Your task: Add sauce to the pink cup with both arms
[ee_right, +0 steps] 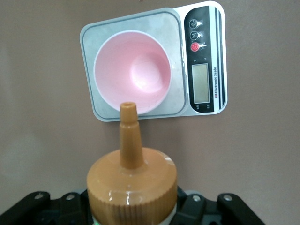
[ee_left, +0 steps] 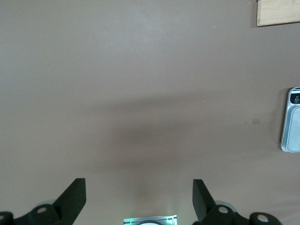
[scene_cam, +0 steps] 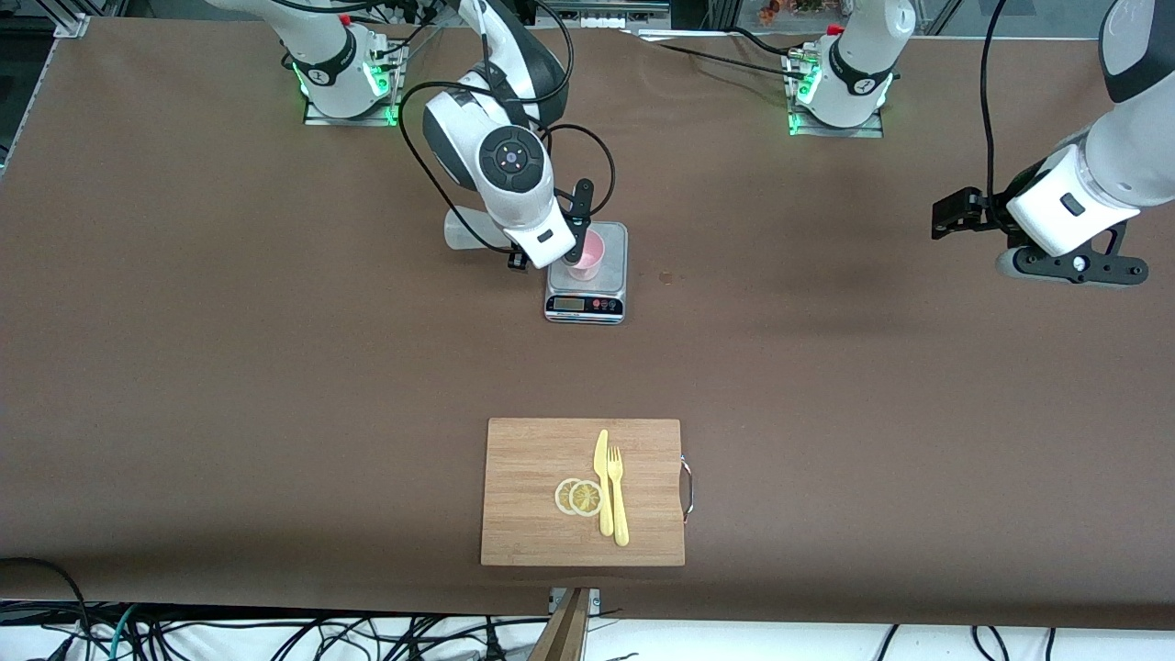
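Gripping whitish squeeze bottle (ee_right: 132, 185) tight, right gripper (ee_right: 132, 206) over round pink cup (ee_right: 132, 71) on scale (ee_right: 205, 61); left gripper (ee_left: 139, 199) waits, fingers wide, empty.

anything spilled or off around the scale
One small dark spot marks the table beside the scale, toward the left arm's end; could be a drip or stain. The cup stands upright on the scale and looks empty.

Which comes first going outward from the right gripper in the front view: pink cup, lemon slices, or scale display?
1. Pink cup, on the scale platform, right beside the right gripper holding the sauce bottle.
2. Scale display, on the scale's edge nearer the front camera.
3. Lemon slices, on the cutting board, nearest the front camera.
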Available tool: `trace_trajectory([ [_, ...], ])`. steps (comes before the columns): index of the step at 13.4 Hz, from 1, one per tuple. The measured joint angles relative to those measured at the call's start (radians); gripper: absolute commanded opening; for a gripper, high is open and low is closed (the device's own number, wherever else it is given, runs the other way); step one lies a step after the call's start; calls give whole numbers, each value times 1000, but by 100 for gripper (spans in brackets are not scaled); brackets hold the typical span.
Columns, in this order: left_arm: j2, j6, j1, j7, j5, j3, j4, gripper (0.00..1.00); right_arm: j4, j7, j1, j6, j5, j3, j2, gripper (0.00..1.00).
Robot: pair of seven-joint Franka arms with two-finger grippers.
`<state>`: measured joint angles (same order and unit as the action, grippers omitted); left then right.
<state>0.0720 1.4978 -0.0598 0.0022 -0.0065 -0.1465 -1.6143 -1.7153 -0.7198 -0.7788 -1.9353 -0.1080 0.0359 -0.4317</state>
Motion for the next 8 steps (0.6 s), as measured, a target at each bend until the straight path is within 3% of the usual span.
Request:
trace_trajectory([
  [8, 0, -1, 0, 0, 0, 0, 0, 100, 0, 18, -7, 5, 1, 0, -33, 14],
])
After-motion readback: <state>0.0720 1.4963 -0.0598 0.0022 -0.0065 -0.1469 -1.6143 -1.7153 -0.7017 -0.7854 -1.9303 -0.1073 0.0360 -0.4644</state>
